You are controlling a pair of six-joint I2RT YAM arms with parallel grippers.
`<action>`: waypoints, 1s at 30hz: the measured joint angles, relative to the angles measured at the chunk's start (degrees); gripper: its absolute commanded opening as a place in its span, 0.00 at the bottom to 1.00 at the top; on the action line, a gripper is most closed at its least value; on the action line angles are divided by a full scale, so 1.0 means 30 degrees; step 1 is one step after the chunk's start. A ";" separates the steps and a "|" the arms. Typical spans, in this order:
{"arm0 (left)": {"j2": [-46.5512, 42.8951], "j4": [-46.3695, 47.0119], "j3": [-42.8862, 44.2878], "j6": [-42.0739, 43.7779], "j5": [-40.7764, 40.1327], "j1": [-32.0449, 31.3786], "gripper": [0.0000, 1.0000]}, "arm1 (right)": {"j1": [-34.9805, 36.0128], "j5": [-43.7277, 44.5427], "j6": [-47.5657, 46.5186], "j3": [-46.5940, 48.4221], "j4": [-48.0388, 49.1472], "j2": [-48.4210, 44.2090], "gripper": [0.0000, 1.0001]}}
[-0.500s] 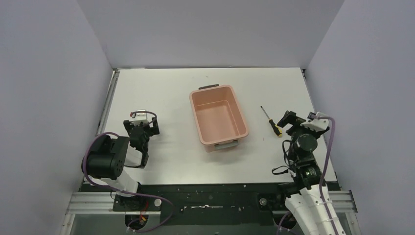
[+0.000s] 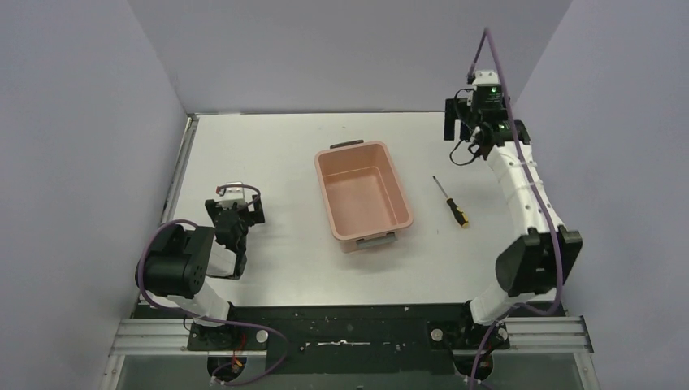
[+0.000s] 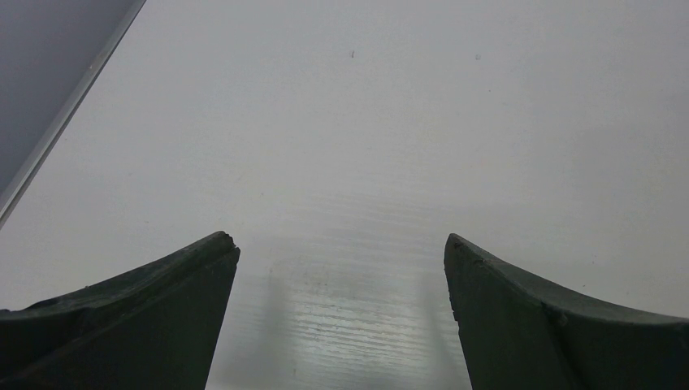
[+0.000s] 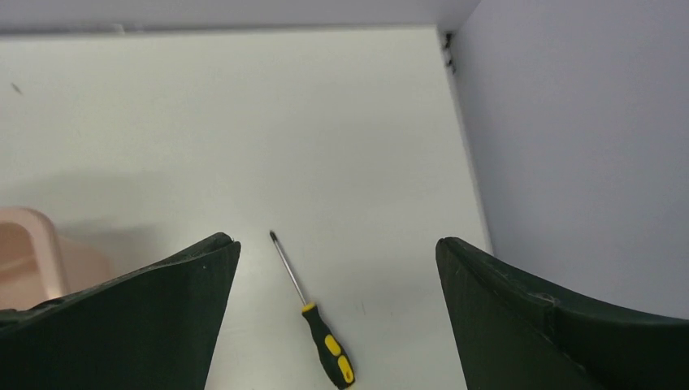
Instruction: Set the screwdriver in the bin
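Observation:
The screwdriver (image 2: 450,201), thin dark shaft and black-and-yellow handle, lies flat on the white table just right of the bin (image 2: 361,199), a salmon-pink tub with grey end handles that stands empty at mid table. My right gripper (image 2: 470,130) is open and empty, held high above the far right of the table. In the right wrist view it (image 4: 337,244) hangs over the screwdriver (image 4: 325,345), with a corner of the bin (image 4: 24,244) at the left. My left gripper (image 2: 236,215) is open and empty, low over the near left table (image 3: 341,240).
Grey walls close in the table on the left, back and right; the right wall (image 4: 585,146) stands near the screwdriver. The left table edge (image 3: 57,138) shows in the left wrist view. A black rail (image 2: 349,325) runs along the near edge.
My right arm has unfolded from its low pose near the front edge and risen up and back, so the gripper now hangs above the far right. The left arm, screwdriver and bin have not moved.

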 measured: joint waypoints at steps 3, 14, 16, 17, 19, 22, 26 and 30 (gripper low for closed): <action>0.0000 0.0000 0.0000 0.0000 0.0000 0.0000 0.97 | -0.0998 -0.1902 -0.0189 -0.0291 -0.1763 0.2951 0.87; 0.0000 0.0000 0.0000 0.0000 0.0000 0.0000 0.97 | -0.2433 -0.4765 -0.1013 -0.4736 -0.2871 0.7774 0.69; 0.0000 0.0000 0.0000 0.0000 0.0000 0.0000 0.97 | -0.2412 -0.5100 -0.0991 -0.4940 -0.2739 0.8102 0.55; 0.0000 0.0000 0.0000 0.0000 0.0000 0.0000 0.97 | -0.2412 -0.5282 -0.1020 -0.4940 -0.2681 0.8123 0.43; 0.0000 0.0000 0.0000 0.0000 0.0000 0.0000 0.97 | -0.2404 -0.5399 -0.1056 -0.4969 -0.2412 0.8123 0.09; 0.0000 0.0000 0.0000 0.0000 0.0000 0.0000 0.97 | -0.2404 -0.5435 -0.0984 -0.5107 -0.2266 0.8007 0.00; 0.0000 0.0000 0.0000 0.0000 0.0000 0.0000 0.97 | -0.2397 -0.5333 -0.0903 -0.5013 -0.2463 0.7963 0.00; 0.0000 0.0000 0.0000 0.0000 0.0000 0.0000 0.97 | -0.2317 -0.4685 -0.0546 -0.3665 -0.4109 0.7963 0.00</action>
